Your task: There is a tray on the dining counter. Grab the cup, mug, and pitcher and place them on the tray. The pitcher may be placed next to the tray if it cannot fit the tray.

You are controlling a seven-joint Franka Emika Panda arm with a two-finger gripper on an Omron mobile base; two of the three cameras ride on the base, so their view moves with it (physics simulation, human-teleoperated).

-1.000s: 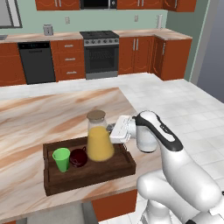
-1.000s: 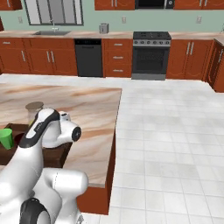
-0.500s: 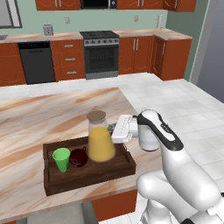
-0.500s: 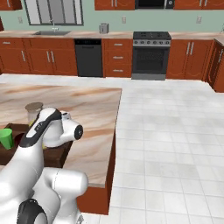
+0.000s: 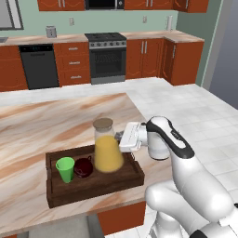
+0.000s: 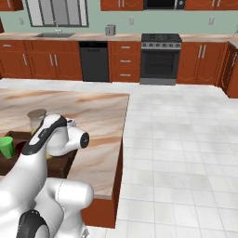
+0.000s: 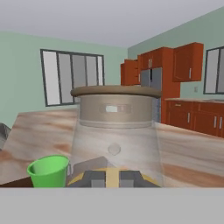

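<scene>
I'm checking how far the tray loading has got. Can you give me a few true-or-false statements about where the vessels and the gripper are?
1. The pitcher stands on the tray. True.
2. The cup is off the tray. False: it stands on the tray's left part.
3. The mug sits between cup and pitcher. True.
4. The gripper is wide open. False: it is shut, at the pitcher's side.
5. The pitcher has no lid. False: a tan lid tops it.
</scene>
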